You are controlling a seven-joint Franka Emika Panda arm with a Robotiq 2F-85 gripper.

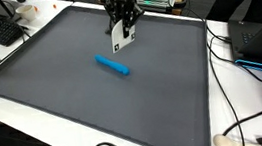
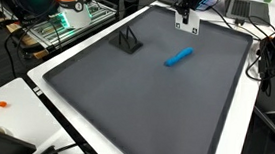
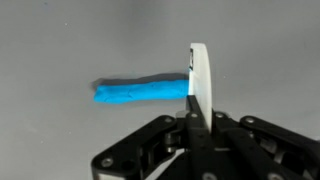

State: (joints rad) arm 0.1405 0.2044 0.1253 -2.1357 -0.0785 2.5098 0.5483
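White counter [image 1: 250, 99] is carrying a large dark grey rectangular mat [image 1: 62, 86] that is covering most of it. Black gripper [image 1: 120, 42] is hanging over the mat's far part, with jaws closed on a thin white flat blade. Blue cylindrical stick [image 1: 112, 65] is lying flat on the mat near its middle, close to the gripper but apart from it. Small black angled stand [image 2: 129, 41] is sitting on the mat, well apart from the stick.

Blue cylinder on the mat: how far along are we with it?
Done: nothing visible; the blue cylinder lies flat on the gray mat, untouched. In hand: the gripper hangs above the mat, apart from the cylinder, jaws shut on a thin white flat blade. Left: all handling of it; no contact yet.
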